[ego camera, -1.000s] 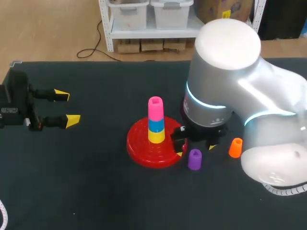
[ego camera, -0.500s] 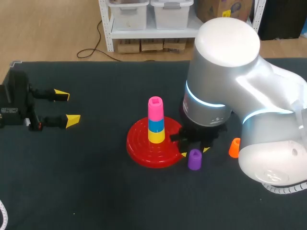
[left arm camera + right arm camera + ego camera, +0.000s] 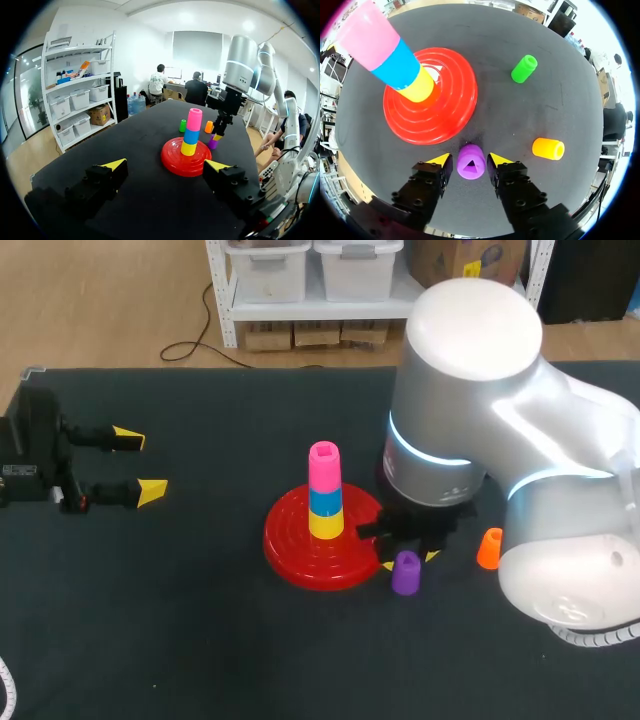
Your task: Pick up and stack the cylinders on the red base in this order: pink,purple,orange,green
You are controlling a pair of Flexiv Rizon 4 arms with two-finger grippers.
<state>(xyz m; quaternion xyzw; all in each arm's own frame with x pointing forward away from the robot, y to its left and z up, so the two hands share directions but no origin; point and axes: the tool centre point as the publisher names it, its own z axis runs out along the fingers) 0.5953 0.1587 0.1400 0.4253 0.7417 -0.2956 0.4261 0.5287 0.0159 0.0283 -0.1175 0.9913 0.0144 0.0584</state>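
A red base [image 3: 290, 552] carries a stack of yellow, blue and pink cylinders, with the pink cylinder [image 3: 324, 465] on top. Just right of the base the purple cylinder [image 3: 405, 573] stands upright on the black table. My right gripper [image 3: 470, 160] is down around it, one yellow tip against each side of the purple cylinder [image 3: 471, 161]. The orange cylinder [image 3: 548, 148] stands upright to the right, the green cylinder [image 3: 524, 68] farther back. In the head view my right arm hides the green one. My left gripper [image 3: 140, 465] is open and empty at the far left.
The red base [image 3: 427, 102] with its tall stack stands close beside my right gripper. The orange cylinder [image 3: 489, 548] sits near my right arm's body. Bare black table lies between my left gripper [image 3: 165, 165] and the base.
My right gripper's fingers have closed in from wide apart onto the purple cylinder's sides. The cylinder has stayed in its place. My left arm has not moved.
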